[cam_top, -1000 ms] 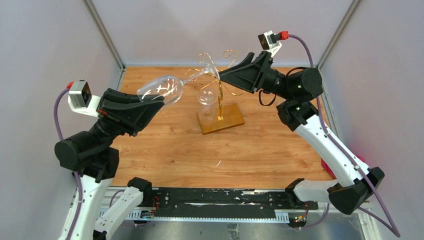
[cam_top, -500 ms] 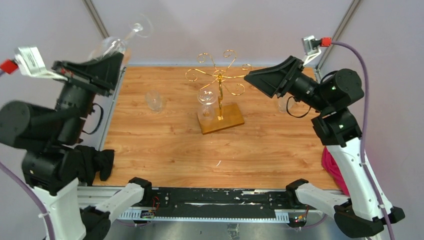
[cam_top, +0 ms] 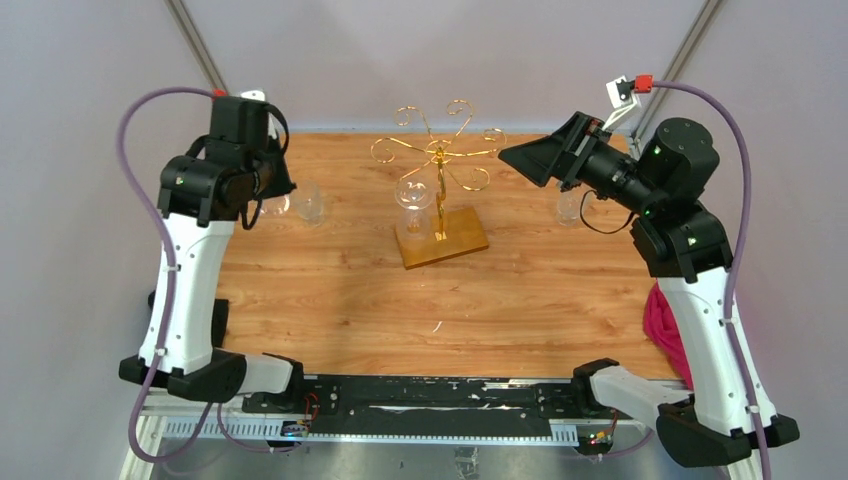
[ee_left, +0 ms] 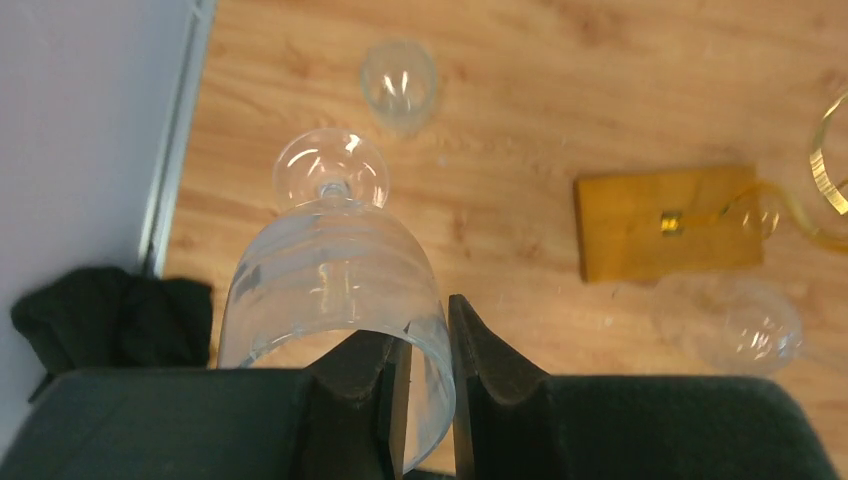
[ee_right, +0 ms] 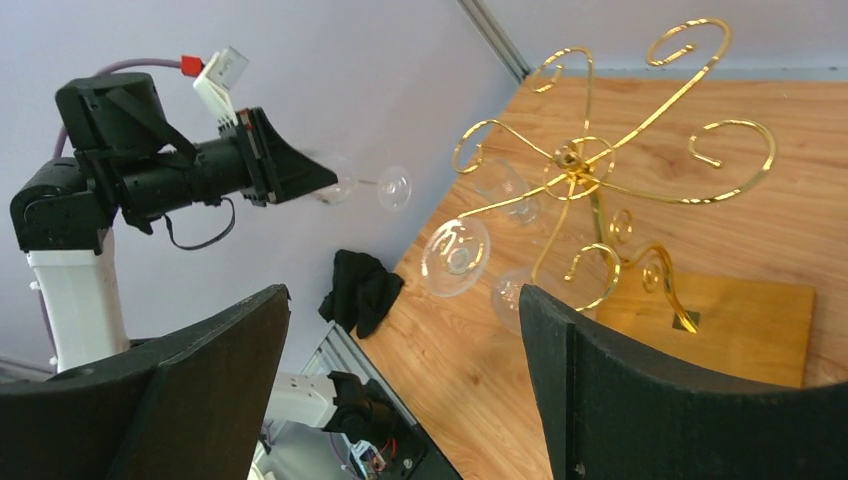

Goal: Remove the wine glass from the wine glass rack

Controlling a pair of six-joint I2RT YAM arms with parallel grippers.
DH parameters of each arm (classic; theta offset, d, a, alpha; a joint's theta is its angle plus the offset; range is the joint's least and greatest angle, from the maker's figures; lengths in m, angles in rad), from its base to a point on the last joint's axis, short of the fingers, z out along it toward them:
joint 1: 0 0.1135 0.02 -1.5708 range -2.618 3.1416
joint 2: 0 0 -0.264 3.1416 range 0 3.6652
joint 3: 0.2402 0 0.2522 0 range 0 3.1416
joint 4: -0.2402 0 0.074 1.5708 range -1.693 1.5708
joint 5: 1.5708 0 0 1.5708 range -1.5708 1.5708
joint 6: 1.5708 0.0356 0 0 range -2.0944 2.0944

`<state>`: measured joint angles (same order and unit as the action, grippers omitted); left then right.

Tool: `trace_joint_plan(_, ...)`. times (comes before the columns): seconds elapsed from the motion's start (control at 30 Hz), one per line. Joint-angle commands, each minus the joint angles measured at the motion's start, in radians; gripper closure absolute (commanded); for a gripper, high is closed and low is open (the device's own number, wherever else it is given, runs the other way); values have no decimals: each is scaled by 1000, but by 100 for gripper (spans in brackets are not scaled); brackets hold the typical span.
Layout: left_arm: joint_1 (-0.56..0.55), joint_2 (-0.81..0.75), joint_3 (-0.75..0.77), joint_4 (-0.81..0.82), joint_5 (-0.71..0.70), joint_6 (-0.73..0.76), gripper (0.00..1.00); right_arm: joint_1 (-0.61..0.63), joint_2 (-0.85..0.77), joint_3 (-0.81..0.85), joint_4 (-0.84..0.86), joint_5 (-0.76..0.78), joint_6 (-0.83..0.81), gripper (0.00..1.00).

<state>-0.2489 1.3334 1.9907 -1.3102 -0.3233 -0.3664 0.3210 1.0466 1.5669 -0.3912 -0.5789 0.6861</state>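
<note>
Right now my left gripper (ee_left: 428,330) is clamped on the wine glass (ee_left: 330,270). Its two dark fingers (ee_left: 375,395) pinch the wall of the bowl at the rim, one inside and one outside. The glass points straight away from my wrist, bowl nearest me and round foot (ee_left: 330,168) at the far end, toward the wooden tabletop (ee_left: 560,90). The foot does not touch the wood.

This glass is off the wine glass rack (cam_top: 437,160) and well apart from it; the rack stands off to the right of my left hand, between my two hands. Just past the held glass's foot, slightly to the right, a second glass (ee_left: 398,80) sits on the table. To the left of my left fingers, a black cloth (ee_left: 110,320) lies at the table's edge.

My right gripper (ee_right: 400,300) has its fingers spread wide with nothing between them. The rack is straight ahead of it, with gold scroll arms on top and a thin pole running down to the wooden base (ee_right: 720,320). A hanging glass (cam_top: 413,192) dangles bowl-down from an arm on the side nearer my left hand. One more glass (cam_top: 570,205) sits on the table close beside my right wrist.
</note>
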Motion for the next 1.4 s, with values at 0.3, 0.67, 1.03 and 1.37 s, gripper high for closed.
trace_joint_plan(0.3,109,-85,-544,295,362,-25,100,-104,15,-59,-43,-121,-41,10)
trace_joint_plan(0.67,222,77,-646,454,386,-1,100,-130,11,-118,-19,-119,-45,9)
trace_joint_plan(1.03,246,195,-612,467,365,32,100,-138,18,-167,32,-128,-18,9)
trace_joint_plan(1.37,274,169,-704,502,343,19,89,-140,9,-185,48,-141,-2,9)
